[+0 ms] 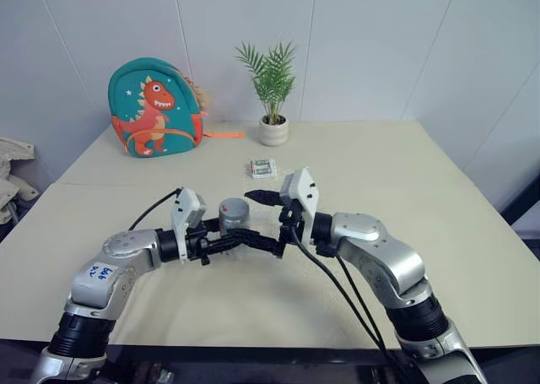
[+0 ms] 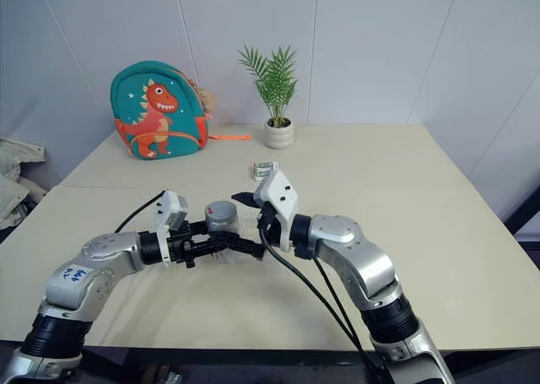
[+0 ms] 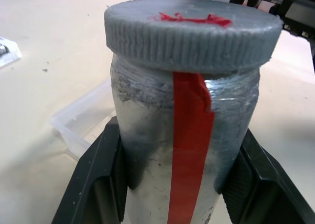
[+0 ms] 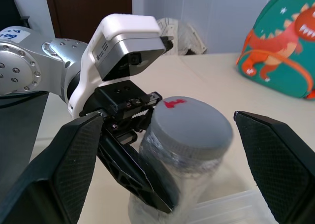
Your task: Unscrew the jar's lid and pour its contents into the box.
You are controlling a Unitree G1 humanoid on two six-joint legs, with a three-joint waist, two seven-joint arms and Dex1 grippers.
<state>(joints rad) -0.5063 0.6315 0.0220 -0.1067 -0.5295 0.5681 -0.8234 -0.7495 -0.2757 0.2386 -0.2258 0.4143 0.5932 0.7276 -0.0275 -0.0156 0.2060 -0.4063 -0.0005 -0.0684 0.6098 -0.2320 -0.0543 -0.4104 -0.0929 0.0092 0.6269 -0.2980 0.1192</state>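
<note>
The jar (image 3: pixel 147 150), cloudy clear plastic with a red strip down its side, stands upright just above the table. My left gripper (image 3: pixel 179 135) is shut on its body from both sides. The grey ribbed lid (image 3: pixel 192 32), with a red mark on top, sits on the jar. My right gripper (image 4: pixel 167 118) is open, one finger on either side of the lid, touching nothing. The clear box (image 3: pixel 78 130) lies on the table right behind and below the jar. The contents are hidden by the jar's cloudy wall.
A small white printed packet (image 1: pixel 263 168) lies beyond the grippers. At the back of the table (image 1: pixel 422 198) are a teal dinosaur backpack (image 1: pixel 154 107) and a potted plant (image 1: pixel 272 131). Cables hang from both wrists.
</note>
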